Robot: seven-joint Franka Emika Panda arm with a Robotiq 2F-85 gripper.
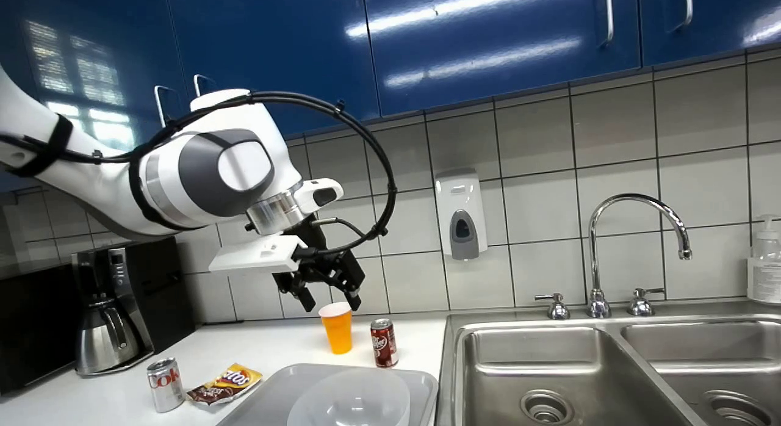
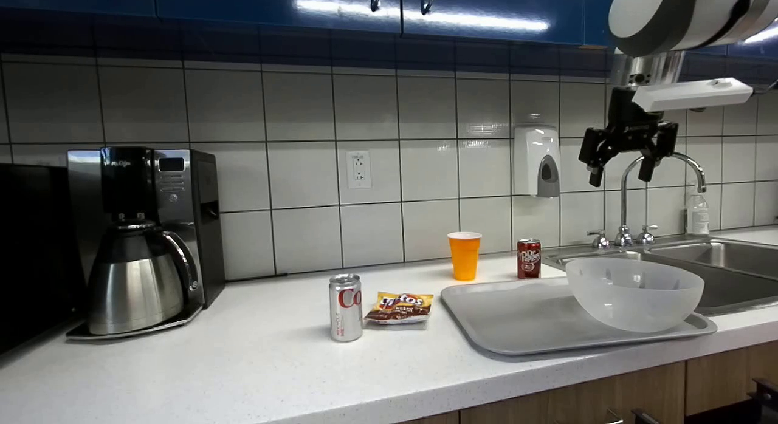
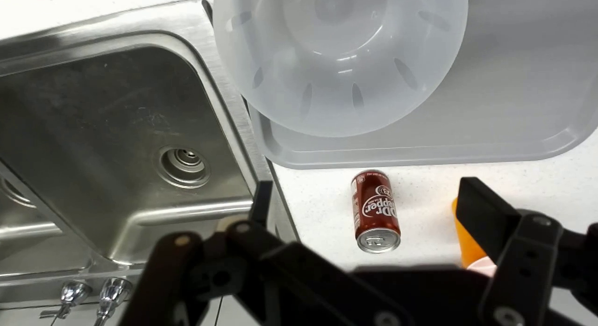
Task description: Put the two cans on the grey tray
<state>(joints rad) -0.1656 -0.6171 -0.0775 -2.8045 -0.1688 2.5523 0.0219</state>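
A dark red can stands upright on the white counter just behind the tray; the red can shows in both exterior views and in the wrist view. A silver can with red letters stands upright farther off, beside the chip bag, out of the wrist view. The grey tray lies flat on the counter with a bowl on it. My gripper is open and empty, high above the counter; in the wrist view the red can shows between its fingers.
A pale round bowl covers one end of the tray. An orange cup stands near the red can. A chip bag lies by the silver can. The steel sink and faucet border the tray; a coffee maker stands opposite.
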